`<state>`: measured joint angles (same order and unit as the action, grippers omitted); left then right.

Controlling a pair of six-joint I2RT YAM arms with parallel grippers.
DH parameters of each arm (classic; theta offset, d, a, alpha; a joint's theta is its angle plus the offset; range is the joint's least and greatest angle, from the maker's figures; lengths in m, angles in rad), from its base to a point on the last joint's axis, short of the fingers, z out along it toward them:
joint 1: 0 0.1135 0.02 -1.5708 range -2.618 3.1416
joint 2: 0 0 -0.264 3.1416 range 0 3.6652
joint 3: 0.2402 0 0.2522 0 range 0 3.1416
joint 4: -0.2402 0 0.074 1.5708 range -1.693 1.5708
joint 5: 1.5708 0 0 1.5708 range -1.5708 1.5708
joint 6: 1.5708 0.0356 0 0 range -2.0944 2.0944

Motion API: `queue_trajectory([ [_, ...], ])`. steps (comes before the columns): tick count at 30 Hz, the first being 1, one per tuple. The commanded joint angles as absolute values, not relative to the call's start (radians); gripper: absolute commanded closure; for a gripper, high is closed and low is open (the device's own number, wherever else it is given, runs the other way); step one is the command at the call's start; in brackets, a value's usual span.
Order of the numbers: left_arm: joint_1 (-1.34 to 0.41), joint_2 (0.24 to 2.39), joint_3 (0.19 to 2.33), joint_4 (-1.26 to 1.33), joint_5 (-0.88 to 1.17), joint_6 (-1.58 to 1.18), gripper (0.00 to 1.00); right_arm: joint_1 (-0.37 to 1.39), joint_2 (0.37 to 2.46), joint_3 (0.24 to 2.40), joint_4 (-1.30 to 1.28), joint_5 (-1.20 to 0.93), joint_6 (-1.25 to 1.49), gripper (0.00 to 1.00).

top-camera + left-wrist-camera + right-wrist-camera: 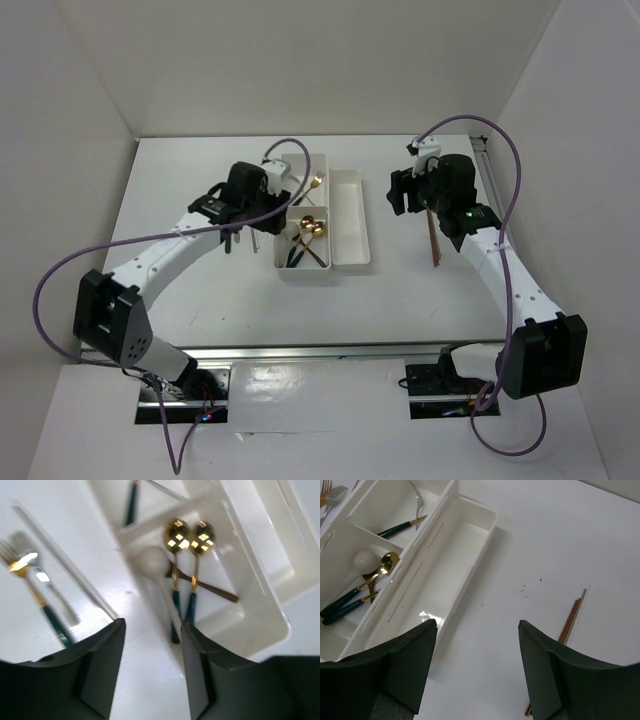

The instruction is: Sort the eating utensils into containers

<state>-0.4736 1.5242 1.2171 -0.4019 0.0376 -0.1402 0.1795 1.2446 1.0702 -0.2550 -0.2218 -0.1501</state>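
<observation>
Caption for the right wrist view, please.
Open right gripper over the white table, between an empty long narrow white plastic tray and thin brown chopsticks.

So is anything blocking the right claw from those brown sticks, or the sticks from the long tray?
Nothing visible. Only table surface lies between the open right gripper and the chopsticks, and between them and the empty narrow tray.

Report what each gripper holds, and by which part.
Nothing is held: the left gripper and the right gripper are both open and empty.

Bright even light, glare on gold spoons (178,534), blurry left wrist view
</observation>
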Motion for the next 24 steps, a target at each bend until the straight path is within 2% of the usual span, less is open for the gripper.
queue_trajectory([
  [1,-0.407,1.430,1.270,-0.454,-0.124,-0.167,0.39,0.172,1.255,1.074,-0.230,-0.229,-0.152,0.26],
  [7,-0.221,1.451,1.137,-0.447,-0.163,-0.189,0.62,0.172,1.255,1.074,-0.230,-0.238,-0.152,0.27],
  [15,-0.132,1.607,1.138,-0.459,-0.172,-0.213,0.64,0.172,1.264,1.083,-0.230,-0.247,-0.152,0.27],
  [24,-0.114,1.767,1.197,-0.433,-0.146,-0.213,0.66,0.172,1.255,1.083,-0.239,-0.247,-0.152,0.27],
])
